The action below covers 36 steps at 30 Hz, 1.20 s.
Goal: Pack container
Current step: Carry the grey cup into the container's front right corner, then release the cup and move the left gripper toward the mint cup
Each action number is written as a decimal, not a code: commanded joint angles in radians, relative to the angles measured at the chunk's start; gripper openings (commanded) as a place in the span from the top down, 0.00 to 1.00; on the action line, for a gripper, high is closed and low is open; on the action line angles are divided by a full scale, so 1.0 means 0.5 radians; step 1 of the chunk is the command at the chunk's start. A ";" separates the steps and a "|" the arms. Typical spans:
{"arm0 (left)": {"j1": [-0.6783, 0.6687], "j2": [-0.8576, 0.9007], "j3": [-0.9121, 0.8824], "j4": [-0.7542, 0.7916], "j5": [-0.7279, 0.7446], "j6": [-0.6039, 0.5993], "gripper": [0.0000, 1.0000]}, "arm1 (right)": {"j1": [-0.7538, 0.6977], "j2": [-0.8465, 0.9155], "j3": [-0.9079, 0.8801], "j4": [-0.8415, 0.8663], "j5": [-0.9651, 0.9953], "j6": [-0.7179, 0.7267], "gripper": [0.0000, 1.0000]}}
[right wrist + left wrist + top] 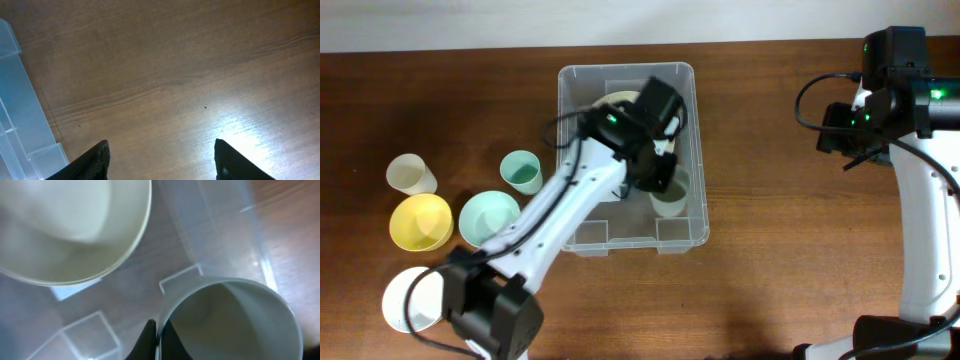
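The container (625, 68) sits in the middle of the table (770, 270), its far rim close to the table's far edge. Bare wood lies open along its near side and across the wide stretch between its right wall and the right arm. On the left the room is tighter. A cream cup (410, 173), a teal cup (521, 171), a yellow bowl (420, 221), a mint bowl (488, 217) and a white bowl (410, 298) cluster there, the teal cup close to the container's wall.

Inside the container, a pale bowl (65, 225) takes the far part. A pale cup (235, 325) stands mouth up in the near right part, just beside the right wall. We cannot tell whether it rests on the floor of the container.

The left arm stretches diagonally from its base at the near left, over the container's left wall, wrist bent down into it. The left end effector (158, 342) is clamped on the pale cup's rim, one finger inside the wall and one outside.

The right arm stands folded at the far right, with its wrist above bare wood. The right end effector (160, 160) hangs with its fingers (95, 160) apart and nothing between them. The container's corner is at the left edge of the right wrist view.
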<state>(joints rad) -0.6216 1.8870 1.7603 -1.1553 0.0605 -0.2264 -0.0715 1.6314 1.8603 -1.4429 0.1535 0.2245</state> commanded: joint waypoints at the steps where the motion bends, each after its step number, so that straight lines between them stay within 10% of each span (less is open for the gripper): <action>1: -0.025 0.065 -0.187 0.104 0.027 -0.041 0.99 | -0.019 -0.041 -0.010 -0.001 0.031 -0.013 0.38; 21: -0.142 0.188 -0.316 0.244 0.060 -0.040 0.99 | -0.019 -0.041 -0.010 -0.010 0.031 -0.013 0.38; 26: -0.158 0.186 -0.307 0.214 -0.003 -0.039 0.41 | -0.019 -0.041 -0.010 -0.009 0.032 -0.013 0.38; 36: 0.192 -0.009 0.287 -0.194 -0.562 -0.040 0.31 | -0.018 -0.041 -0.010 -0.008 0.031 -0.013 0.38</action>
<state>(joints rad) -0.6006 1.9736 1.7943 -1.2320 -0.1040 -0.2401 -0.0715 1.6314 1.8603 -1.4475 0.1535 0.2245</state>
